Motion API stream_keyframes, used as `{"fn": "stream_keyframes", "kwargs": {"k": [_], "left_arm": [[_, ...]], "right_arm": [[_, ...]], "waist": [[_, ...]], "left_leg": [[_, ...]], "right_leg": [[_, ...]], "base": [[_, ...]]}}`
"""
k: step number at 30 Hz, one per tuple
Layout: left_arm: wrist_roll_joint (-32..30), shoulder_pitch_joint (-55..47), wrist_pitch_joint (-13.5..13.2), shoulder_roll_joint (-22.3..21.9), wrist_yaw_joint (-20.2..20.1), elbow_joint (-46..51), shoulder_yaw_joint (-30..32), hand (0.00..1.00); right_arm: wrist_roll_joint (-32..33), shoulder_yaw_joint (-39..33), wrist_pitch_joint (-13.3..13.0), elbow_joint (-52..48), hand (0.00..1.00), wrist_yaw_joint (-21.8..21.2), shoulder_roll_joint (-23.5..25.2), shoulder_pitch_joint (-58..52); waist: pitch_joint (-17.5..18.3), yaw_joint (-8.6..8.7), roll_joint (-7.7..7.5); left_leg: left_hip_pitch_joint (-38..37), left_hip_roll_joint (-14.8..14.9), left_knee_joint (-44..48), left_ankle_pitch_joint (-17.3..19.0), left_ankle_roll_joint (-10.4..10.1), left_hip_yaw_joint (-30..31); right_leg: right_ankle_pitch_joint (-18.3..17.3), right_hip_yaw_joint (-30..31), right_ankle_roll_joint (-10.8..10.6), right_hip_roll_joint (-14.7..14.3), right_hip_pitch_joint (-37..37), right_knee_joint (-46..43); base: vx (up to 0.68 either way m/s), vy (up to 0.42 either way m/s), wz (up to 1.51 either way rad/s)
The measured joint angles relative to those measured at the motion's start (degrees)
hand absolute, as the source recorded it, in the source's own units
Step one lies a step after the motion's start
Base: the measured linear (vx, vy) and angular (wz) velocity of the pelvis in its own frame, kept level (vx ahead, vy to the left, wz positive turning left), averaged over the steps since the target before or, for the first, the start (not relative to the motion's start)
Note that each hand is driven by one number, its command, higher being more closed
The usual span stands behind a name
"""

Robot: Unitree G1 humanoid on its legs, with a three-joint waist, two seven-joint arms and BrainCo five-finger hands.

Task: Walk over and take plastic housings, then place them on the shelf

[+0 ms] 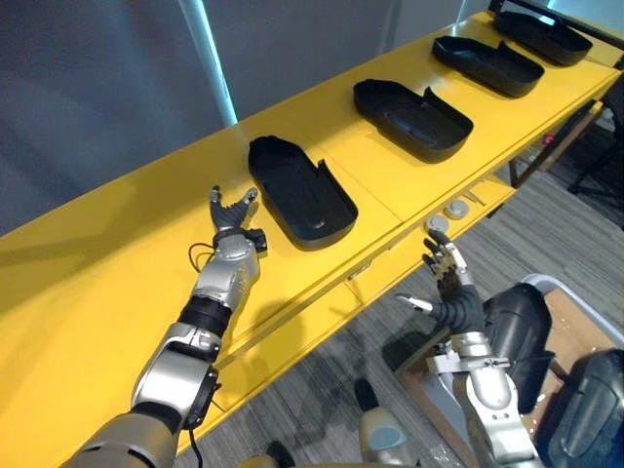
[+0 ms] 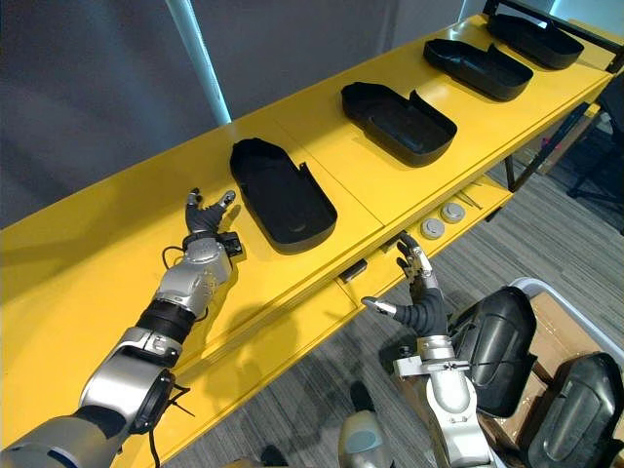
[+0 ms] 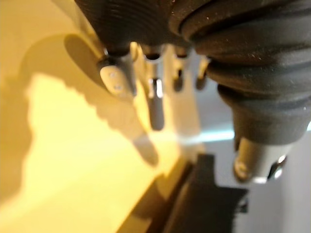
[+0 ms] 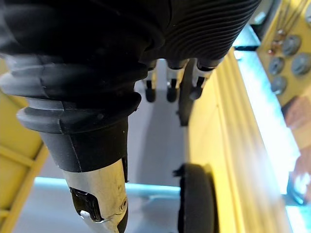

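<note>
Shelf (image 1: 117, 263) in yellow runs across our head views from 7 o'clock up to 1 o'clock. Four black plastic housings lie along its top, hollow side up and well apart from one another. The nearest housing (image 1: 297, 190) sits close to the middle of the view. The second housing (image 1: 409, 117), the third housing (image 1: 487, 63) and the fourth housing (image 1: 541, 34) follow it toward 1 o'clock.

Our left hand (image 1: 232, 219) reaches over the shelf top at 8 o'clock of the nearest housing, not touching it. It is released, with fingers (image 3: 156, 104) straight and spread, the thumb apart, and nothing in it. The fingertips hang well above the yellow top.

Our right hand (image 1: 448, 278) is at 5 o'clock of the nearest housing, below the shelf's front edge and in front of the lower ledge (image 1: 312, 317). It is also released and carries nothing, its fingers loose and its thumb held out to the side. Two round discs (image 1: 455, 208) lie on the lower ledge just beyond it.

At 4 o'clock in the view a box (image 1: 585, 336) stands on the grey floor (image 1: 322, 409). Two more dark housings (image 1: 522, 327) are in it, beside our right arm.
</note>
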State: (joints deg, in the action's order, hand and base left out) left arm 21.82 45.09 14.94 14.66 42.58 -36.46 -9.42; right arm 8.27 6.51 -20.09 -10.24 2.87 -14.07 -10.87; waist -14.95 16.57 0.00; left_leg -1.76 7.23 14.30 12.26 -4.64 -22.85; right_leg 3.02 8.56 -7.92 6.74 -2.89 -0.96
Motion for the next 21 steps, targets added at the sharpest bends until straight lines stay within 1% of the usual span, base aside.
{"fn": "stream_keyframes", "kwargs": {"k": [1, 3, 4, 7, 9, 11, 12, 14, 15, 17, 18, 19, 20, 21], "left_arm": [[-2.27, 0.62, 1.41, 0.04, 1.47, -0.28, 0.51, 0.0], [-2.64, 1.12, 3.05, 0.28, 2.34, -0.28, 2.32, 0.0], [-2.62, 1.11, 3.27, 0.5, 2.35, -0.28, 2.44, 0.0], [-2.61, 1.11, 3.61, 0.71, 2.41, -0.28, 3.55, 0.0], [-2.63, 1.08, 3.51, 0.71, 4.31, -0.27, 4.34, 0.0], [-2.61, 0.45, 2.57, 0.8, 6.81, -0.02, 5.29, 0.0], [-2.59, -0.07, 2.4, 0.8, 7.19, 0.45, 6.06, 0.0], [-2.5, -2.16, 1.19, 0.79, 7.92, 2.0, 8.31, 0.0], [-2.51, -3.9, -0.04, 0.78, 7.94, 3.57, 8.91, 0.0], [-2.51, -7.53, -0.81, 0.6, 8.03, 9.05, 10.16, 0.0], [-2.72, -10.26, -1.64, 0.48, 8.36, 14.62, 11.2, 0.0], [-2.75, -11.84, -1.73, 0.45, 8.36, 18.45, 11.39, 0.0], [-2.73, -13.01, -1.93, 0.36, 8.19, 21.24, 11.61, 0.0], [-2.66, -16.34, -2.95, -0.36, 7.65, 27.36, 12.28, 0.0]], "right_arm": [[0.0, 0.22, -0.02, -0.03, 0.0, 0.11, 0.04, -0.39], [-0.01, 0.22, -0.18, -0.12, 0.0, 0.5, 0.26, -0.61], [-0.01, 0.23, -0.36, -0.14, 0.0, 0.61, 0.33, -0.65], [-0.01, 0.22, -2.23, -0.25, 0.0, 1.02, 0.49, -0.9], [-0.01, 0.22, -3.57, -0.84, 0.0, 1.35, 0.66, -1.04], [-0.22, 0.23, -4.74, -1.75, 0.0, 2.6, 0.73, -1.03], [-0.34, 0.23, -4.95, -2.03, 0.0, 3.04, 0.73, -0.92], [-0.77, 0.21, -5.36, -2.51, 0.0, 4.7, 0.72, -0.14], [-1.19, 0.17, -5.42, -2.63, 0.0, 6.12, 0.68, 0.35], [-1.25, -0.02, -5.44, -2.83, 0.0, 7.51, 0.68, 0.77], [-1.27, -0.13, -5.82, -2.9, 0.0, 8.41, 0.67, 1.13], [-1.26, -0.19, -6.16, -3.02, 0.0, 8.63, 0.67, 1.14], [-1.21, -0.26, -6.16, -3.15, 1.0, 8.65, 0.67, 1.2], [-1.0, -0.26, -6.15, -3.38, 1.0, 8.43, 0.64, 1.33]], "waist": [[0.0, 0.0, 0.0], [0.0, 0.01, 0.0], [0.0, 0.01, 0.0], [0.0, -0.01, 0.0], [0.0, -0.07, 0.01], [0.04, -0.28, 0.06], [0.06, -0.29, 0.1], [0.1, -0.31, 0.17], [0.24, -0.37, 0.31], [0.98, -1.67, 0.83], [1.46, -2.42, 1.24], [1.68, -2.52, 1.51], [1.75, -2.82, 1.63], [3.08, -3.72, 2.06]], "left_leg": [[-0.03, 0.04, 0.0, 0.0, 0.0, 0.0], [-0.08, 0.09, -0.02, 0.0, 0.0, 0.0], [-0.12, 0.1, -0.01, 0.0, 0.0, 0.0], [-0.12, 0.1, -0.03, 0.0, 0.0, 0.04], [-0.13, 0.07, -0.03, 0.0, 0.0, 0.14], [-0.15, 0.02, -0.03, -0.02, 0.02, 0.32], [-0.16, 0.0, -0.03, -0.03, 0.03, 0.38], [-0.23, -0.06, -0.03, -0.07, 0.07, 0.77], [-0.24, -0.14, -0.04, -0.12, 0.12, 1.59], [-0.36, -0.47, -0.67, -0.46, 0.24, 1.82], [-0.41, -0.79, -1.4, -1.02, 0.48, 2.6], [-0.63, -1.08, -2.13, -1.57, 0.53, 3.79], [-1.09, -1.25, -2.71, -1.89, 0.5, 4.39], [-1.35, -1.69, -3.82, -2.46, 0.42, 4.91]], "right_leg": [[0.0, 0.16, 0.0, -0.08, 0.01, -0.1], [0.01, 0.49, 0.01, -0.2, -0.06, -0.12], [0.01, 0.58, 0.01, -0.23, -0.06, -0.12], [0.03, 0.66, -0.01, -0.24, -0.07, -0.12], [0.05, 0.65, -0.04, -0.2, -0.02, -0.12], [0.08, 0.5, -0.07, -0.1, 0.14, -0.11], [0.08, 0.44, -0.07, 0.04, 0.19, -0.11], [0.1, 0.07, -0.11, 0.1, 0.56, -0.02], [0.1, -0.64, -0.11, 0.16, 1.19, 0.26], [0.14, -0.8, -0.15, 0.13, 1.23, 0.29], [0.14, -1.63, -0.15, 0.41, 1.65, 0.48], [0.14, -2.81, -0.15, 0.68, 2.4, 0.74], [0.14, -3.71, -0.15, 0.77, 2.96, 0.77], [0.13, -4.36, -0.15, 0.82, 3.09, 0.85]], "base": [[0.03, 0.003, -0.05], [0.01, 0.002, -0.07], [0.0, 0.003, -0.05], [0.0, 0.0, 0.0], [0.0, 0.0, 0.0], [-0.01, 0.006, 0.02], [-0.02, 0.022, 0.04], [-0.01, 0.017, 0.11], [0.0, -0.002, 0.2], [0.0, 0.002, 0.18], [0.01, -0.002, 0.34], [0.01, -0.008, 0.44], [0.0, -0.011, 0.41], [0.0, -0.009, 0.34]]}}
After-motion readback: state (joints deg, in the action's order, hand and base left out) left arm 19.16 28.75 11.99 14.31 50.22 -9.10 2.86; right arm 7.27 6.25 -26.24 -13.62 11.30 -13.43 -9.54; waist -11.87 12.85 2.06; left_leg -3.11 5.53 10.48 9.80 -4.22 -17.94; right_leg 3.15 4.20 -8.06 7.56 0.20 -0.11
